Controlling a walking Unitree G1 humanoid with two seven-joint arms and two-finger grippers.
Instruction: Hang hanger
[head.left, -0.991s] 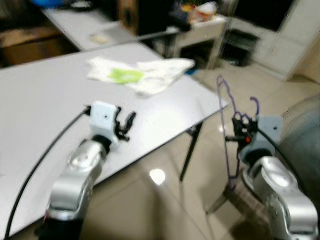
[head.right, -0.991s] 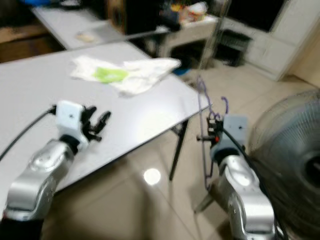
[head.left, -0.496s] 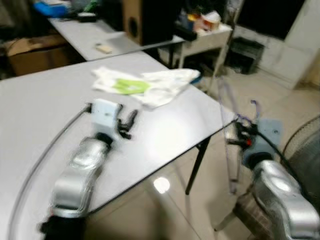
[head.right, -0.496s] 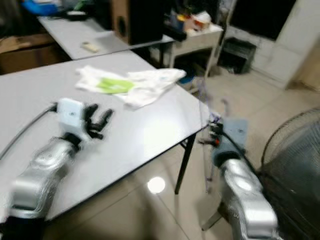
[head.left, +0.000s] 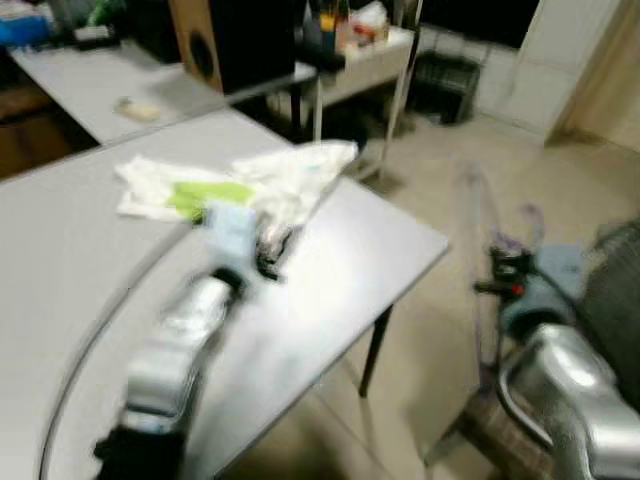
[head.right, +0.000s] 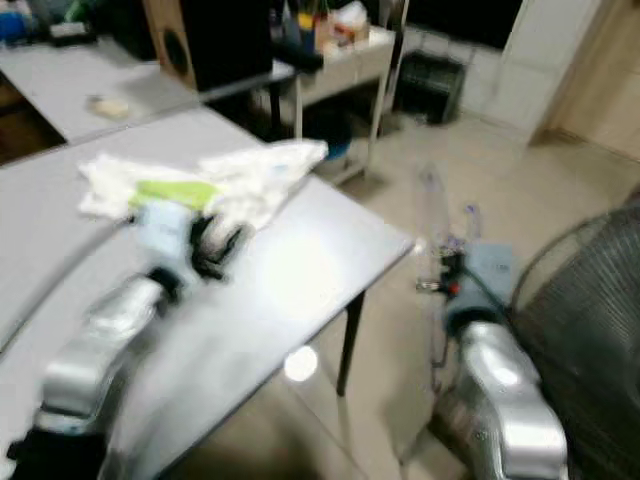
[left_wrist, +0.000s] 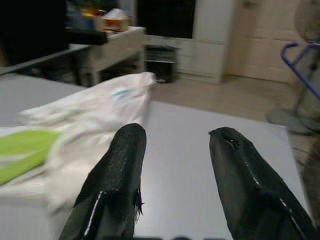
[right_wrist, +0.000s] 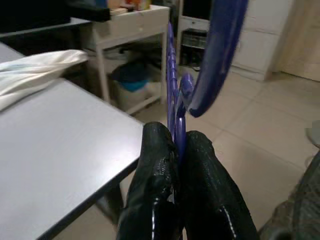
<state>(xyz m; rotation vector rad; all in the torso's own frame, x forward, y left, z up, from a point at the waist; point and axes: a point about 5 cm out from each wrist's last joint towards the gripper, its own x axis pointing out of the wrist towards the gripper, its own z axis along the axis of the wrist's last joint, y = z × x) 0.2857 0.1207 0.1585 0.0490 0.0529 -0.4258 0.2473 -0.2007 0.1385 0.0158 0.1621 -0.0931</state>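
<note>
Purple hanger pinched in right jaws at 3 o'clock off the desk; carry upright, hook leading; left jaws spread

Two silver arms, pale blue wrist blocks, black cable on left arm, textured black two-fingered left pincer

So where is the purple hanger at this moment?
The purple hanger is clamped in the right gripper, held upright on the robot's right, past the corner of the grey table and beside the fan.
</note>
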